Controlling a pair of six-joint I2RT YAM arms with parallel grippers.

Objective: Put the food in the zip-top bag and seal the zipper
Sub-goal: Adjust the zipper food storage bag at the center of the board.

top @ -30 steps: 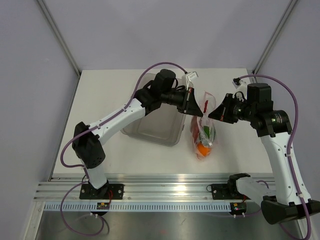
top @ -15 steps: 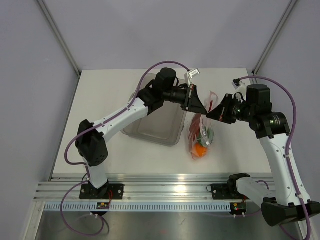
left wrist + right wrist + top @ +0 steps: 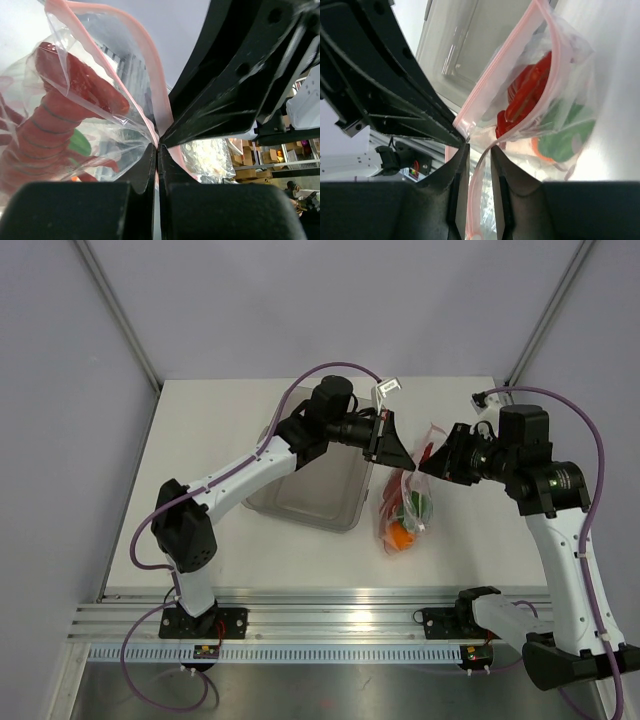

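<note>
All three foods, the lobster (image 3: 45, 130), orange (image 3: 400, 535) and pepper (image 3: 565, 135), are in the bag (image 3: 405, 510), which hangs over the worktop (image 3: 200, 440) between the arms. The left fingers (image 3: 142, 170) are clamped on the pink zipper (image 3: 482, 85) at the mouth. The right fingers (image 3: 460, 170) sit a bit apart, with the strip loose in the gap. My worry: the mouth looks unsealed, so a slide without a proper pinch closes nothing, or the bag twists off that one hold.

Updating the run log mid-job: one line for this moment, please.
left gripper: shut on zipper | right gripper: open around zipper | lobster, orange fruit, green pepper: in zip-top bag | seal: unfinished
</note>
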